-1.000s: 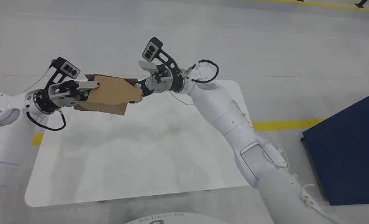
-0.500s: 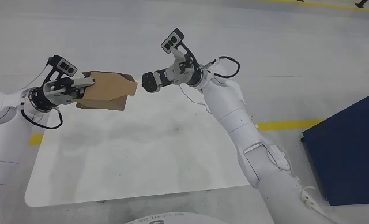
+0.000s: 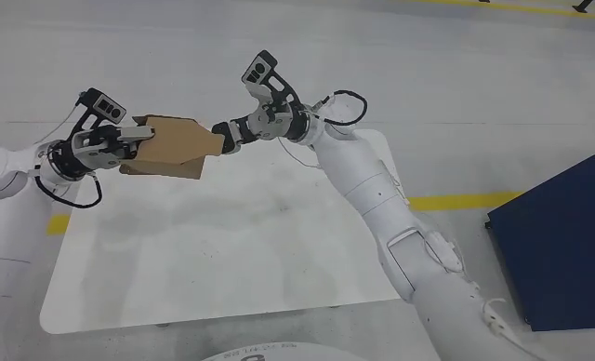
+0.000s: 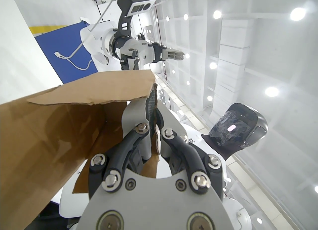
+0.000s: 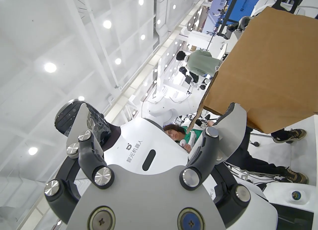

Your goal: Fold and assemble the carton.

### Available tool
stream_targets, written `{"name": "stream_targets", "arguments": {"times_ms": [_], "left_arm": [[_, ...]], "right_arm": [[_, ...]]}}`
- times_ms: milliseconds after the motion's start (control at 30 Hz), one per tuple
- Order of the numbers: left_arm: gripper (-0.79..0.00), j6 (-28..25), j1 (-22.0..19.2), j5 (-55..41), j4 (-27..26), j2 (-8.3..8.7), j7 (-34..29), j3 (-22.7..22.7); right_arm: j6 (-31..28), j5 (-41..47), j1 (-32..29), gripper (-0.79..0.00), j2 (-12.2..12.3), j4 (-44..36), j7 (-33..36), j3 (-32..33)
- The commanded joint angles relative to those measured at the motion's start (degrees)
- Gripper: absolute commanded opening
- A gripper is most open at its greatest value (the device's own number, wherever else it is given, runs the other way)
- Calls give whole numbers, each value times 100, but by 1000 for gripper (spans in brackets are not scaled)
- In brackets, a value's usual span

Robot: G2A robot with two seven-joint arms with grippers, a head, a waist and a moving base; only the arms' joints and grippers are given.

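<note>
Left fingers pinch the carton wall; right fingers (spread wide) sit at its opposite end.

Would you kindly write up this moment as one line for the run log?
carton: held above table | left gripper: shut on carton edge | right gripper: open, at carton's opposite end

Bright, even light from glaring ceiling lamps.

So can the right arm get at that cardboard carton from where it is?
Probably yes. The right gripper is open right at the free corner of the carton, with nothing between them, and one finger looks to be at its edge. The left gripper clamps the far end, out of the way.
</note>
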Motion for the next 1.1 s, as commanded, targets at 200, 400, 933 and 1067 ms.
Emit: {"name": "stream_targets", "arguments": {"times_ms": [200, 400, 933, 1067], "left_arm": [[-785, -16, -19, 4, 13, -16, 3, 33], [-785, -35, -31, 59, -22, -42, 78, 123], [-785, 41, -1, -244, 38, -75, 76, 74], [-785, 38, 4, -276, 46, -83, 128, 58]], "right_arm": [[83, -109, 65, 0, -80, 77, -52, -135], [81, -166, 128, 0, -171, 159, -168, -287], [-151, 314, 142, 0, -315, 414, -92, -117], [-229, 327, 105, 0, -342, 402, -121, -87]]}}
